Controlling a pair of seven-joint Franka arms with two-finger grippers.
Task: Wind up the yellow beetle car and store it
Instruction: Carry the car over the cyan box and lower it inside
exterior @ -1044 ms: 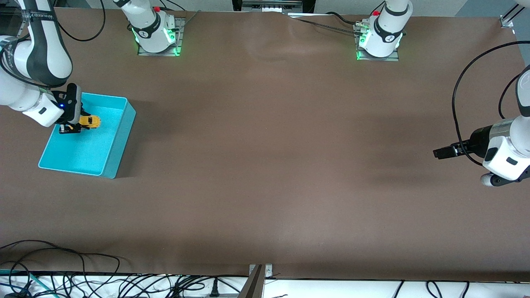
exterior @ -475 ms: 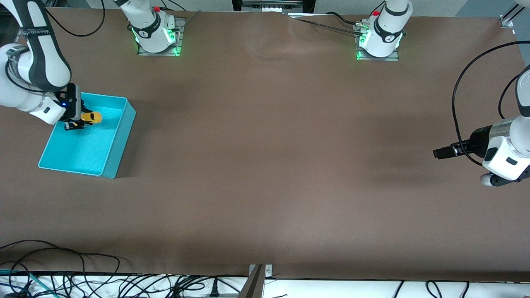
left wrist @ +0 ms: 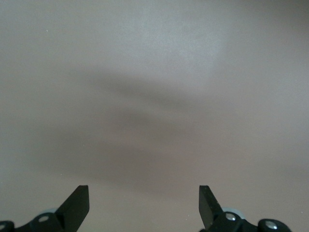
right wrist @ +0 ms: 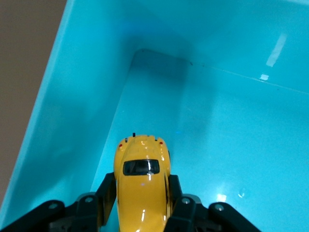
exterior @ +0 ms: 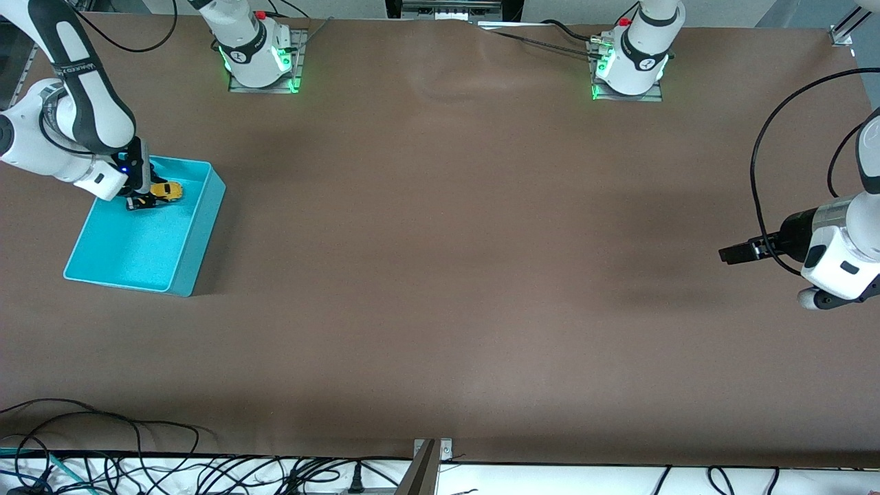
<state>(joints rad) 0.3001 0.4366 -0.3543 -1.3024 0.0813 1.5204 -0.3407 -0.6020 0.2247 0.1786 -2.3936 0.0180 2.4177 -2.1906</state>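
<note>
My right gripper point(exterior: 143, 200) clamps the car point(exterior: 167, 191) by its sides inside the bin point(exterior: 199, 227), near the right arm's end of the table; the car's long axis runs out from my fingers point(right wrist: 107, 189). My right wrist view shows it pointing into a bin corner. My left gripper point(exterior: 730, 254) waits, fingers apart, over the table point(exterior: 440, 275) at the left arm's end.
</note>
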